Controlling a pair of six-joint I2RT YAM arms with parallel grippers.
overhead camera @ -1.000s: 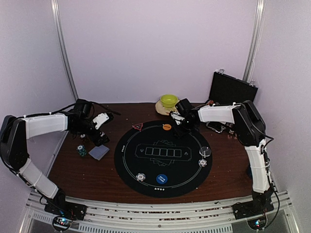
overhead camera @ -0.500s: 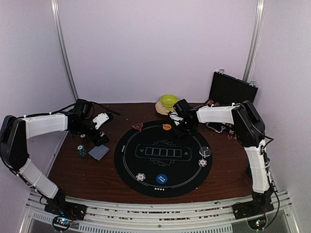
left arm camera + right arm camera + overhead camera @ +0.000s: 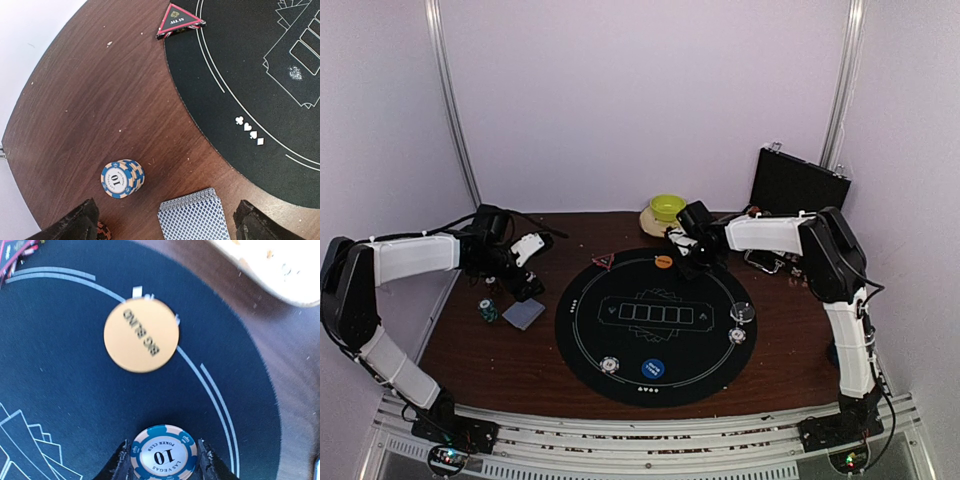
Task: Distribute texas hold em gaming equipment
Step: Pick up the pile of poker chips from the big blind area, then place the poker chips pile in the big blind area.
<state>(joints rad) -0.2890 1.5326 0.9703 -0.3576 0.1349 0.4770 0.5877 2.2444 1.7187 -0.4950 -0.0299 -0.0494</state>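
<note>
Blue poker chip (image 3: 162, 456), marked 10: pinched in right gripper (image 3: 162, 445) over black mat (image 3: 60, 390), near orange disc (image 3: 141, 335); plate rim (image 3: 270, 270) beyond. Left gripper (image 3: 165, 205) spread wide above card deck (image 3: 192, 220), chip stack (image 3: 122, 178) beside.

From high behind the near edge, looked forward and down over the whole table (image 3: 490, 350) and black mat (image 3: 695, 350). At the left wrist, faced almost straight down, close over the mat's left edge; shared triangle marker (image 3: 179, 21) and card deck (image 3: 194, 216) with the top view. At the right wrist, sat even closer over the mat's far rim; shared the orange disc (image 3: 141, 335).
</note>
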